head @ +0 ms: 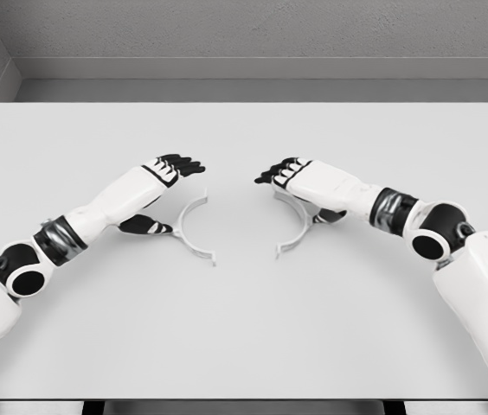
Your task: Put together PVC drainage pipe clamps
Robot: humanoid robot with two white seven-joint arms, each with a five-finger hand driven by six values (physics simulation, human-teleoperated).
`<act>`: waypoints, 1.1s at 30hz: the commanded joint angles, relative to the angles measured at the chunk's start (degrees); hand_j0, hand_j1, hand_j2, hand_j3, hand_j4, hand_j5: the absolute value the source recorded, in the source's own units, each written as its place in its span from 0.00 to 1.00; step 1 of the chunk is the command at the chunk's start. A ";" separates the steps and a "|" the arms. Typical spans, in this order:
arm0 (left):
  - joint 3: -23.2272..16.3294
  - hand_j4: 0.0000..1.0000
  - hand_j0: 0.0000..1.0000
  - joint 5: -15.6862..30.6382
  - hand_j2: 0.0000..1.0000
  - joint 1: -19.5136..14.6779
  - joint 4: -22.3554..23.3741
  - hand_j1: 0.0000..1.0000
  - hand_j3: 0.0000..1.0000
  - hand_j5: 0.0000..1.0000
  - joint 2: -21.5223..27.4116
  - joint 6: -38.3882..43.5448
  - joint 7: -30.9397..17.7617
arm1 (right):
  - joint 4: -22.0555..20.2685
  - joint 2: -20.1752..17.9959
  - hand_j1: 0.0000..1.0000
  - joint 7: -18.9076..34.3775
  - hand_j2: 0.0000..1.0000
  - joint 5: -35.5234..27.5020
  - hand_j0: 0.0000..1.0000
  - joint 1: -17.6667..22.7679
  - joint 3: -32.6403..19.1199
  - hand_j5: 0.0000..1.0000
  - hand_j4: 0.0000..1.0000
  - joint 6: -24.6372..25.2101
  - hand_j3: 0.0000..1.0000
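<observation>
left hand [168,173] hovers with fingers relaxed, holding nothing, just beside the left clamp half [190,229], which lies toward the table's [244,346] near edge from it. right hand [296,177], equally loose, mirrors this over the right half [294,226]. arcs bulge outward, open sides facing.

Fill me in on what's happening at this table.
A two-armed humanoid is working on two white half-ring clamps lying apart on the table. The left hand hovers by the left clamp, the right hand by the right clamp. Both hands look open, holding nothing, and the halves are not yet joined.
</observation>
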 commanded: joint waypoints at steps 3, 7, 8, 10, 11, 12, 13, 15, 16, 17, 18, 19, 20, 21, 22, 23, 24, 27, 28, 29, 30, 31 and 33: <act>0.02 1.00 1.00 0.24 1.00 0.09 -0.65 1.00 1.00 1.00 -0.49 -0.02 0.04 | -0.01 0.20 1.00 -0.01 1.00 -0.25 1.00 0.00 0.24 1.00 1.00 0.36 1.00; 0.02 1.00 1.00 0.24 1.00 0.09 -0.65 1.00 1.00 1.00 -0.49 -0.02 0.04 | -0.09 0.56 1.00 -0.01 1.00 -0.16 1.00 -0.09 0.24 1.00 1.00 0.36 1.00; 0.11 1.00 1.00 0.24 1.00 0.09 -0.65 1.00 1.00 1.00 -0.76 -0.02 0.04 | -0.18 0.56 1.00 -0.01 1.00 -0.16 1.00 -0.09 0.24 1.00 1.00 0.36 1.00; 0.11 1.00 1.00 0.24 1.00 0.00 -0.65 1.00 1.00 1.00 -0.84 -0.02 0.04 | -0.45 0.56 1.00 -0.01 1.00 -0.07 1.00 0.09 0.33 1.00 1.00 0.36 1.00; 0.02 1.00 1.00 0.24 1.00 0.09 -0.65 1.00 1.00 1.00 -0.84 -0.02 0.04 | -0.53 0.56 1.00 0.08 1.00 -0.07 1.00 0.09 0.59 1.00 1.00 0.36 1.00; 0.11 1.00 1.00 0.24 1.00 0.09 -0.65 1.00 1.00 1.00 -0.84 -0.02 0.04 | -0.62 0.56 1.00 0.08 1.00 -0.07 1.00 0.09 0.59 1.00 1.00 0.45 1.00; 0.11 1.00 1.00 0.41 1.00 0.09 -0.65 1.00 1.00 1.00 -0.84 -0.02 0.04 | -0.71 0.56 1.00 0.08 1.00 -0.07 1.00 0.09 0.59 1.00 1.00 0.45 1.00; 0.29 1.00 1.00 0.76 1.00 0.09 -0.65 1.00 1.00 1.00 -0.58 -0.02 0.04 | -1.50 0.56 1.00 0.08 1.00 -0.07 1.00 0.09 1.21 1.00 1.00 1.15 1.00; 0.29 1.00 1.00 0.76 1.00 0.09 -0.65 1.00 1.00 1.00 -0.41 -0.02 0.04 | -1.85 0.56 1.00 0.08 1.00 -0.07 1.00 0.09 1.21 1.00 1.00 1.33 1.00; 0.29 1.00 1.00 0.85 1.00 0.00 -0.65 1.00 1.00 1.00 -0.32 -0.02 0.04 | -1.77 0.56 1.00 0.08 1.00 -0.07 1.00 0.09 1.30 1.00 1.00 1.33 1.00; 0.37 1.00 1.00 0.85 1.00 0.00 -0.56 1.00 1.00 1.00 -0.14 -0.02 0.04 | -1.76 0.56 1.00 0.08 1.00 -0.07 1.00 0.09 1.21 1.00 1.00 1.33 1.00; 0.37 1.00 1.00 0.94 1.00 -0.09 -0.56 1.00 1.00 1.00 -0.14 -0.02 0.04 | -1.68 0.47 1.00 0.08 1.00 -0.07 1.00 0.09 1.21 1.00 1.00 1.33 1.00; 0.37 1.00 1.00 0.94 1.00 -0.18 -0.56 1.00 1.00 1.00 -0.05 -0.02 0.04 | -1.59 0.47 1.00 0.08 1.00 -0.07 1.00 0.09 1.03 1.00 1.00 1.33 1.00; 0.46 1.00 1.00 0.94 1.00 -0.26 -0.47 1.00 1.00 1.00 -0.05 -0.02 0.04 | -1.50 0.38 1.00 0.08 1.00 -0.07 1.00 0.00 0.94 1.00 1.00 1.33 1.00; 0.46 1.00 1.00 0.85 1.00 -0.26 -0.39 1.00 1.00 1.00 -0.05 -0.02 0.04 | -1.50 0.38 1.00 0.00 1.00 -0.07 1.00 0.00 0.94 1.00 1.00 1.33 1.00; 0.46 1.00 1.00 0.85 1.00 -0.18 -0.39 1.00 1.00 1.00 -0.05 -0.02 0.04 | -1.33 0.29 1.00 -0.01 1.00 -0.07 1.00 0.00 0.86 1.00 1.00 1.33 1.00; 0.46 1.00 1.00 0.85 1.00 -0.18 -0.30 1.00 1.00 1.00 -0.05 -0.02 0.04 | -1.33 0.29 1.00 -0.01 1.00 -0.07 1.00 0.09 0.94 1.00 1.00 1.33 1.00; 0.37 1.00 1.00 0.50 1.00 -0.09 -0.30 1.00 1.00 1.00 -0.14 -0.02 0.04 | -1.50 0.38 1.00 0.08 1.00 -0.07 1.00 0.26 0.94 1.00 1.00 1.33 1.00; 0.29 1.00 1.00 0.50 1.00 -0.09 -0.39 1.00 1.00 1.00 -0.14 -0.02 0.04 | -1.59 0.38 1.00 0.08 1.00 -0.07 1.00 0.44 1.03 1.00 1.00 1.33 1.00; 0.29 1.00 1.00 0.33 1.00 -0.09 -0.39 1.00 1.00 1.00 -0.23 -0.02 0.04 | -1.59 0.38 1.00 0.08 1.00 -0.07 1.00 0.44 1.03 1.00 1.00 1.33 1.00; 0.29 1.00 1.00 0.15 1.00 0.00 -0.39 1.00 1.00 1.00 -0.32 -0.02 0.04 | -1.68 0.47 1.00 0.08 1.00 -0.07 1.00 0.44 1.21 1.00 1.00 1.42 1.00; 0.20 1.00 1.00 0.06 1.00 0.09 -0.30 1.00 1.00 1.00 -0.49 -0.02 0.04 | -1.68 0.47 1.00 0.08 1.00 -0.07 1.00 0.44 1.30 1.00 1.00 1.50 1.00; 0.20 1.00 1.00 0.06 1.00 0.09 -0.30 1.00 1.00 1.00 -0.41 -0.02 0.04 | -1.85 0.47 1.00 0.08 1.00 -0.07 1.00 0.44 1.82 1.00 1.00 1.77 1.00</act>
